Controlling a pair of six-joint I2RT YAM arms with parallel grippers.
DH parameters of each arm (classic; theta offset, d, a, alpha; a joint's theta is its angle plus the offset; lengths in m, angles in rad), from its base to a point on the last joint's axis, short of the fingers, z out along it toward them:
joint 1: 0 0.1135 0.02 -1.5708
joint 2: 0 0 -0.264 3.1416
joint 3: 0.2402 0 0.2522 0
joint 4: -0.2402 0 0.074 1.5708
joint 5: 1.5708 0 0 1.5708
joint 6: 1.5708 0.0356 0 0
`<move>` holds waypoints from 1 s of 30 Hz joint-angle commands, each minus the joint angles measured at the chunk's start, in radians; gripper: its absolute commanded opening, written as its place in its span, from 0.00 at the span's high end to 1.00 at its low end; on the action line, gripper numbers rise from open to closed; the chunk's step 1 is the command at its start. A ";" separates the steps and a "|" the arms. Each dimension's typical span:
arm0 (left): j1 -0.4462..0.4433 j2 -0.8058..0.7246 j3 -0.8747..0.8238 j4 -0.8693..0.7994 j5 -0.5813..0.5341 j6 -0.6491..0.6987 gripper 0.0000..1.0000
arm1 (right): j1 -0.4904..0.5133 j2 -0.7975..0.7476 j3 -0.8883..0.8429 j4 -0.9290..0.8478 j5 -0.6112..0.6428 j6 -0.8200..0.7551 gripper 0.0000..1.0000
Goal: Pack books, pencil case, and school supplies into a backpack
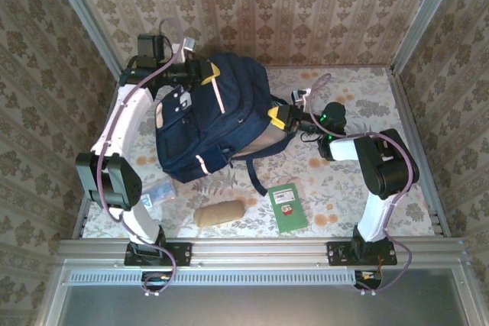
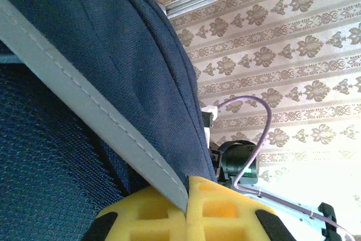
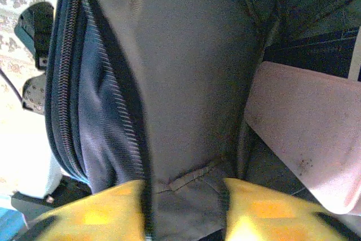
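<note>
Left wrist shows you the left end effector pinching the edge of the backpack, while you cannot tell if the right end effector grips its fabric

The backpack is matt woven navy cloth, with coarse mesh at 8 o'clock in the left wrist view. The rail at 6 o'clock is ribbed bare metal; the green book has a smooth cover.

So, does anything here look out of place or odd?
Nothing spilled or damaged. A green book, a tan pencil case and a small blue-and-white packet lie on the table, outside the backpack.
</note>
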 commanded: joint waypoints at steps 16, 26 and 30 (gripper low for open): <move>-0.099 -0.068 0.045 0.067 0.097 0.191 1.00 | -0.025 -0.127 0.195 -0.345 0.066 -0.129 0.25; -0.104 -0.041 0.065 0.015 0.075 0.237 1.00 | -0.007 -0.048 0.286 -0.052 0.110 0.165 0.71; -0.080 -0.013 0.095 -0.009 0.058 0.243 1.00 | -0.026 -0.036 0.299 0.034 0.157 0.282 0.84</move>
